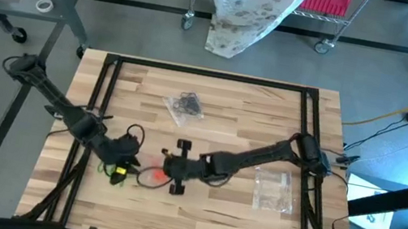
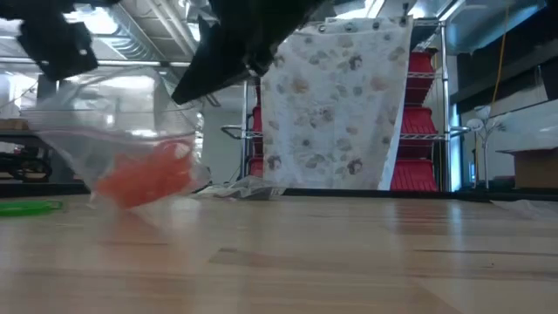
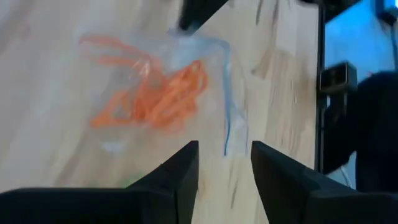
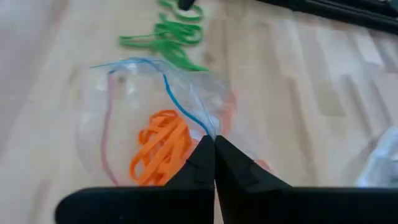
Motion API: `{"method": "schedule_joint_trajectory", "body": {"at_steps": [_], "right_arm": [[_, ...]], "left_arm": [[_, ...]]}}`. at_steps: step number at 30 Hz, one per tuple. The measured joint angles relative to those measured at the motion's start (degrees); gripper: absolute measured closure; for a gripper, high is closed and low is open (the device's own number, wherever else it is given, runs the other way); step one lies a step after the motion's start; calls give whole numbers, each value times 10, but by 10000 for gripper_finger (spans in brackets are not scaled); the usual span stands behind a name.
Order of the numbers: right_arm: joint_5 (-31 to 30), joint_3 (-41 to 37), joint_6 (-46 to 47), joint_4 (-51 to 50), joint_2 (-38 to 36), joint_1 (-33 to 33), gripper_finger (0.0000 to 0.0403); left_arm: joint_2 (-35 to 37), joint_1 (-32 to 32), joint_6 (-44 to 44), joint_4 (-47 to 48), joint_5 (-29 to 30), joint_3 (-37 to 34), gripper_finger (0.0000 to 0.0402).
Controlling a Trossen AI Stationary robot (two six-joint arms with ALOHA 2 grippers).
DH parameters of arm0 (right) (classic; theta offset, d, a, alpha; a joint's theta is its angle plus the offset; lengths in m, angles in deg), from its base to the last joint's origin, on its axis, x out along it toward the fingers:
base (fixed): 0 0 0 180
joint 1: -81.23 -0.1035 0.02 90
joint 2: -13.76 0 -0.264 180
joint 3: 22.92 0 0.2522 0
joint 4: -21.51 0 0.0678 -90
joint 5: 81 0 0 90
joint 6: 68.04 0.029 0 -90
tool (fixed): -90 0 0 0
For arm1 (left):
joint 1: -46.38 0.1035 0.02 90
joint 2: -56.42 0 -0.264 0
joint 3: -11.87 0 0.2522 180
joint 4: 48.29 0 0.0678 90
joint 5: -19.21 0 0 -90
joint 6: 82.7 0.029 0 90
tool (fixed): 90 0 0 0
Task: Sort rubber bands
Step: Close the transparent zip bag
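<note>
My right gripper (image 4: 214, 144) is pinched together on the mouth of the clear bag (image 4: 99, 106), right at the blue zip strip (image 4: 180, 106). In the low view the bag (image 2: 122, 131) hangs from that grip, with its belly sagging to the table (image 1: 254, 106).

The orange bands (image 4: 158, 149) sit bunched inside the bag, just past my right fingertips. The left wrist view shows the same clump (image 3: 155, 96) through the plastic.

My left gripper (image 3: 224, 158) has its fingers apart with nothing between them. It faces the bag from the other side, with the bag's zip edge (image 3: 227, 106) straight ahead of the gap and close.

The green bands (image 4: 165, 34) lie loose on the wood beyond the bag from the right wrist. In the overhead view they (image 1: 115, 168) are under the left gripper (image 1: 124, 159), so the left arm is the nearer one. The right gripper (image 1: 166, 163) is tied up holding the bag anyway.

I judge the next move turns on this: the bag mouth lies between the two grippers, and its opening edge runs roughly in line with the left fingers. The left arm either takes the free lip or goes down for the green.

A second bag (image 1: 186, 105) with the black bands sits further up the table. A third bag (image 1: 273, 188) lies by the right arm's base. Both are well clear.
</note>
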Motion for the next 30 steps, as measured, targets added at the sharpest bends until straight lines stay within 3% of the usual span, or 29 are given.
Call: {"method": "schedule_joint_trajectory", "body": {"at_steps": [3,8,17,23,30], "right_arm": [[-11,0,41,1,0,-21,403],[-35,0,83,-3,0,-37,403],[-49,0,94,0,0,-36,403],[-49,0,94,4,0,-36,403],[-49,0,98,4,0,-36,403]], "left_arm": [[-11,-25,-25,-20,7,-13,261],[-40,-65,-30,-143,14,-41,261],[-100,-95,-49,-248,99,-65,261],[-140,-93,-60,-271,134,-65,261],[-136,-94,-61,-266,152,-60,261]]}}
